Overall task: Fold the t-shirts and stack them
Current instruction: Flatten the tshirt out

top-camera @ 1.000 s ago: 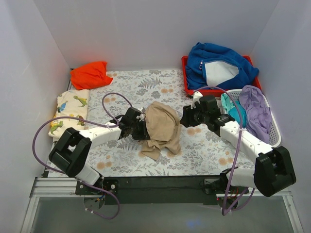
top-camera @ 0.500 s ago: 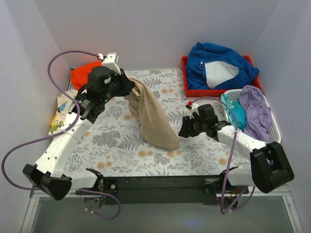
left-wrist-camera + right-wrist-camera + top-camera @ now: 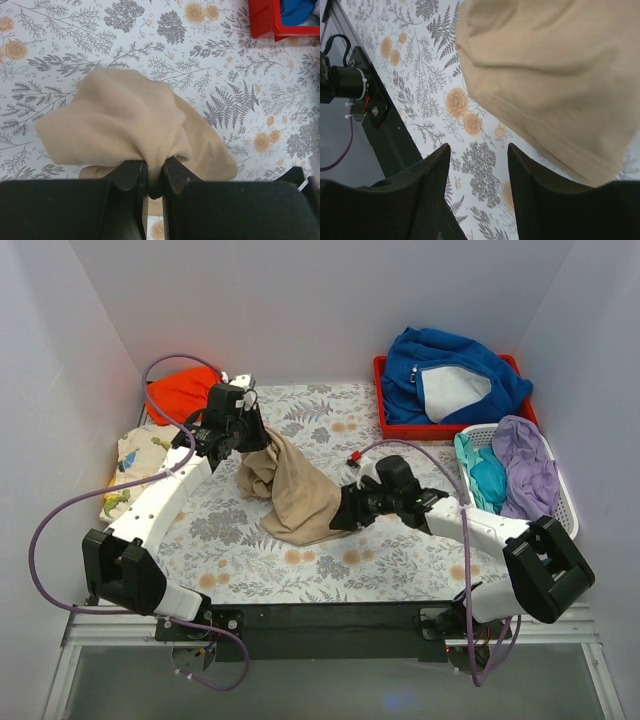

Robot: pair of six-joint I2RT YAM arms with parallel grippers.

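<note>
Counter [image 3: 320,410]: white surface printed with grey ferns and orange flowers, enclosed by plain pale walls on three sides.
Tan t-shirt [image 3: 295,495]: plain beige soft cloth, bunched; upper end lifted, lower part resting crumpled on the middle of the counter.
Left claw [image 3: 154,172]: jaws pinched tight on a gathered fold of the tan t-shirt, raised above the counter toward its far left.
Right claw [image 3: 477,160]: fingers apart, nothing between them but printed surface; low over the counter, just beside the shirt's near right edge.
Orange t-shirt [image 3: 185,390]: bright orange cloth, crumpled in the far left corner.
Dinosaur t-shirt [image 3: 135,455]: cream cloth with green dinosaur print, lying flat at the left edge, next to the orange one.
Blue fleece [image 3: 450,375]: bulky, grey-lined, heaped in a red tray [image 3: 385,420] at the far right.
White basket [image 3: 565,510]: slotted plastic, at the right edge beside the tray, holding a purple garment [image 3: 525,465] and a teal garment [image 3: 485,475].
</note>
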